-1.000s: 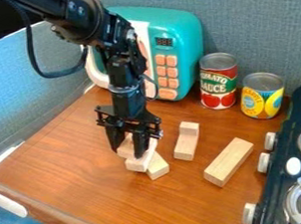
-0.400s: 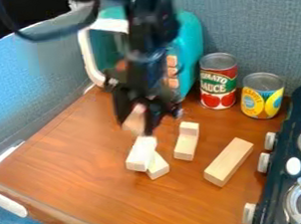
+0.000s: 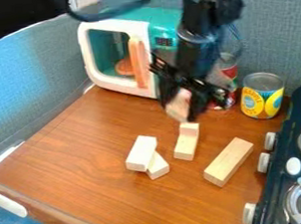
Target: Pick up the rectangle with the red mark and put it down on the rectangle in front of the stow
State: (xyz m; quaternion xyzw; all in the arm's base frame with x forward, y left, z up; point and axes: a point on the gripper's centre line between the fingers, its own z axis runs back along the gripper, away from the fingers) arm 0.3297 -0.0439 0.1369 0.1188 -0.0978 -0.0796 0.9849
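1. Nearest, on the right, is the dark toy stove [image 3: 293, 163], with white knobs down its side.
2. A long, plain wood block [image 3: 229, 161] lies flat on the brown counter [image 3: 71, 161], in front of the stove and just beside its knobs.
3. To the left of that, a pale block [image 3: 141, 153] lies partly on top of another block [image 3: 159, 166].
4. Between those and the long block is a small block [image 3: 186, 146] with a bit sticking up at its far end.
5. The black gripper [image 3: 180, 105] points down, a little past the small block. It has hold of a wood block with a bit of red near its top [image 3: 177, 108]. The block sits between the two fingers [image 3: 196, 110], one on each side. They are open only as wide as the block, and its low end peeks out between them. It is up in the air, to the left of the stove and farther back than the long block.
6. Behind are a yellow can [image 3: 263, 99] and, partly hidden by the gripper, a red can [image 3: 228, 71].
7. Far back is a teal and white toy microwave [image 3: 134, 26].
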